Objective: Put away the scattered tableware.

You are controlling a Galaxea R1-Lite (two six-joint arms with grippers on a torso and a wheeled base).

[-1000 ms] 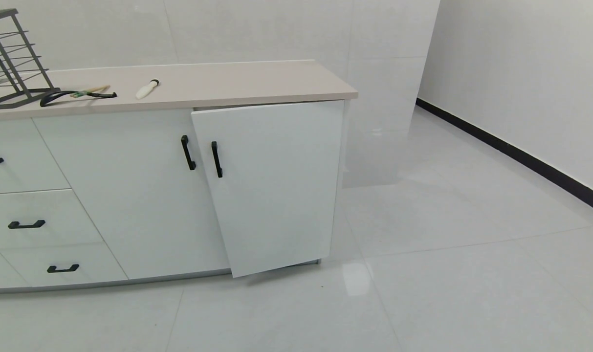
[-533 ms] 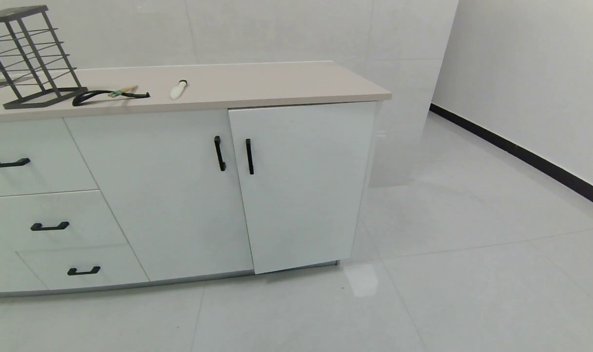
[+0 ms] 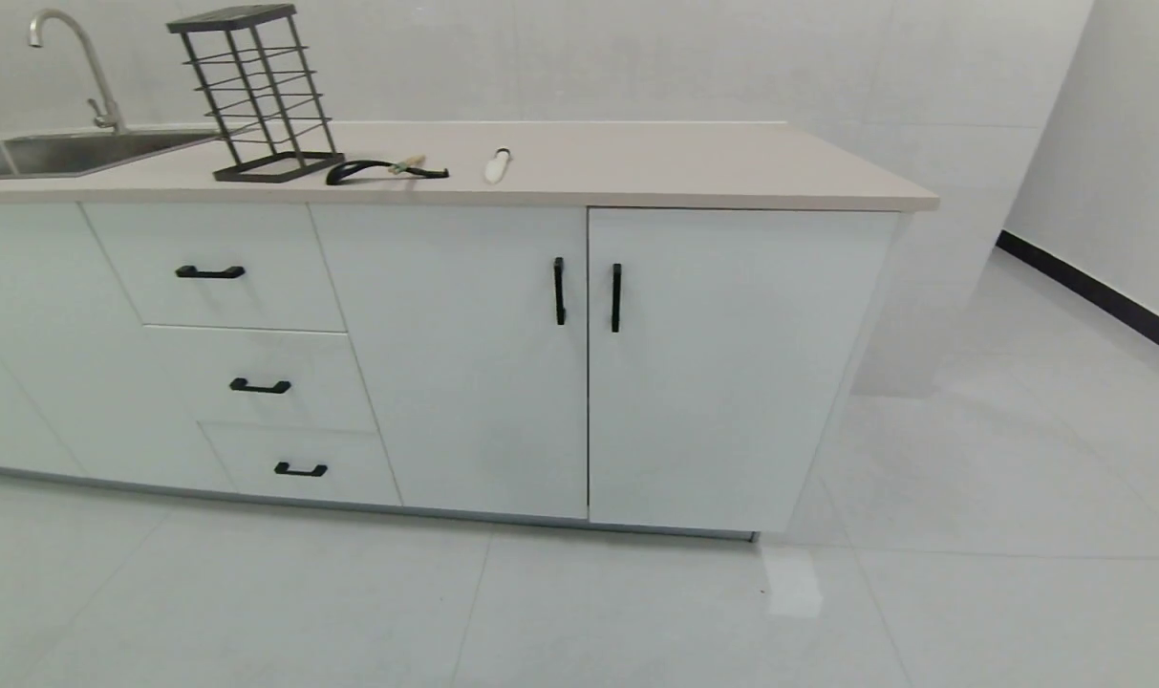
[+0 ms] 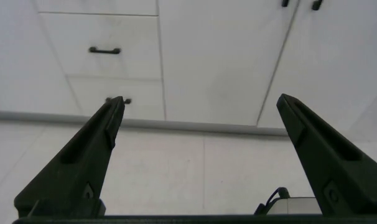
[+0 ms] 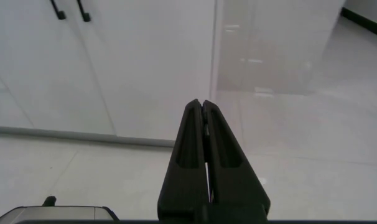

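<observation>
On the beige countertop (image 3: 684,162) lie a curved black utensil (image 3: 359,170), a small wooden-handled piece (image 3: 409,164) touching it, and a white utensil (image 3: 497,164) a little to their right. A black wire rack (image 3: 259,96) stands just left of them. My left gripper (image 4: 201,102) is open and holds nothing; it hangs low over the floor, facing the drawers (image 4: 104,50). My right gripper (image 5: 202,104) is shut and holds nothing, low in front of the right cabinet door (image 5: 145,62). Both are far below the counter items.
A steel sink (image 3: 73,153) with a faucet (image 3: 82,57) sits at the counter's left end. Below are three drawers (image 3: 245,334) and two closed doors (image 3: 732,363) with black handles. Bare tiled floor (image 3: 636,612) stretches in front and to the right.
The head view has swung, so the counter sits farther right and the sink has come into view. The right cabinet door, ajar a second ago, now stands closed.
</observation>
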